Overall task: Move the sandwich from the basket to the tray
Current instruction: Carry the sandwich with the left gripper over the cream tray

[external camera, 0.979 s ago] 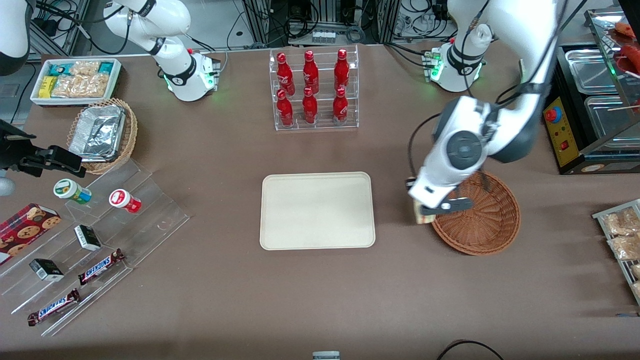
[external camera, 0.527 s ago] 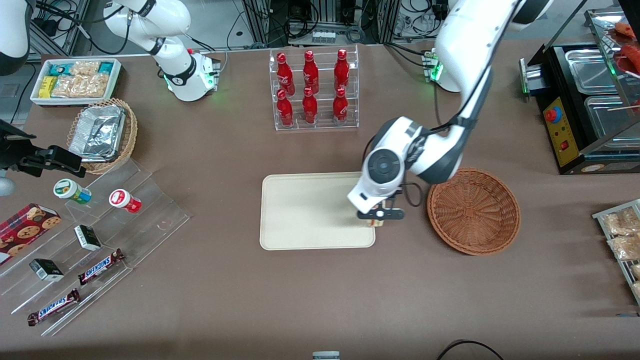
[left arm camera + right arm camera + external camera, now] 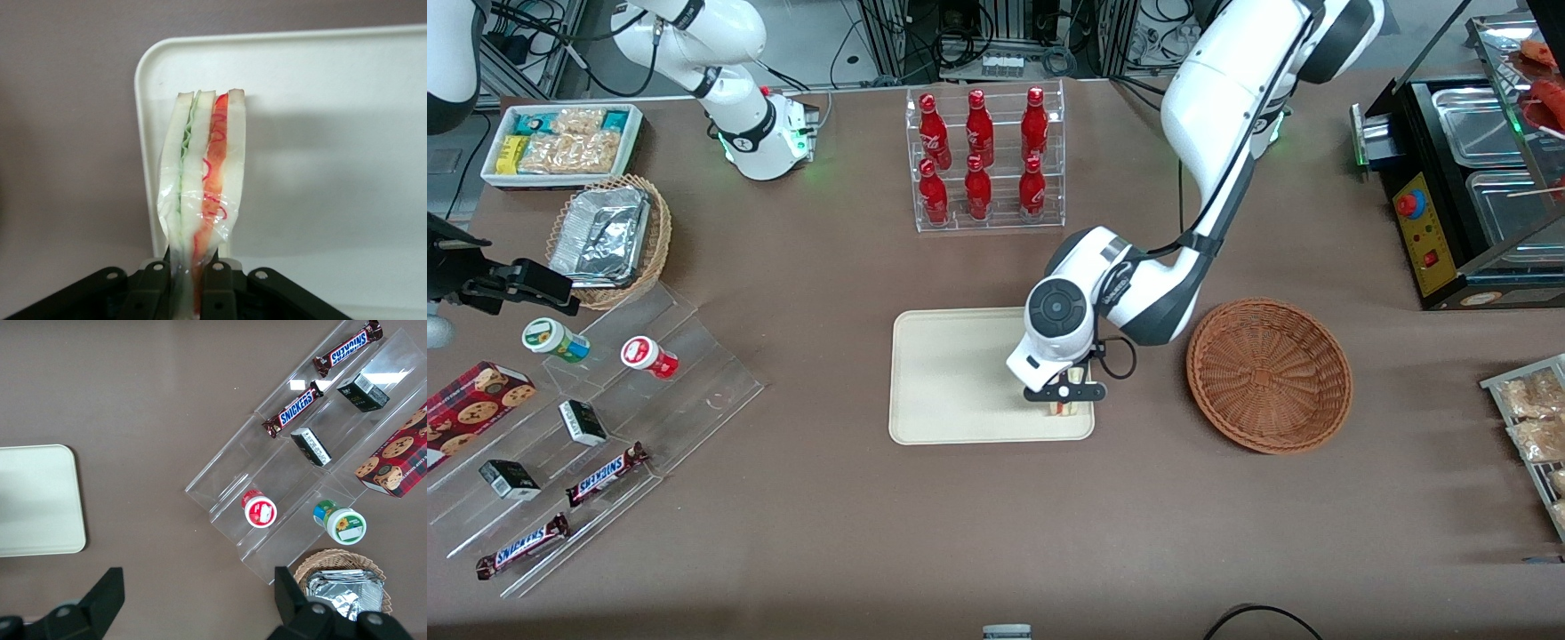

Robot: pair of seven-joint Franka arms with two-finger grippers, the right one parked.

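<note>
My left gripper [image 3: 1066, 395] [image 3: 189, 290] is shut on the sandwich [image 3: 202, 180], a wrapped wedge of white bread with green and red filling. It hangs over the cream tray [image 3: 951, 382] [image 3: 320, 133], above the tray's corner nearest the front camera on the basket's side. Only a sliver of the sandwich [image 3: 1071, 407] shows under the fingers in the front view. The reddish-brown wicker basket [image 3: 1269, 373] stands beside the tray, toward the working arm's end of the table, with nothing in it.
A clear rack of red bottles [image 3: 983, 160] stands farther from the camera than the tray. Toward the parked arm's end are a clear stepped shelf of snacks [image 3: 596, 427], a tan wicker basket with foil trays [image 3: 609, 236] and a white bin of packets [image 3: 560, 142].
The gripper has carried the sandwich from the basket's rim sideways over the table and onto the area above the tray's corner. The basket stays in place.
</note>
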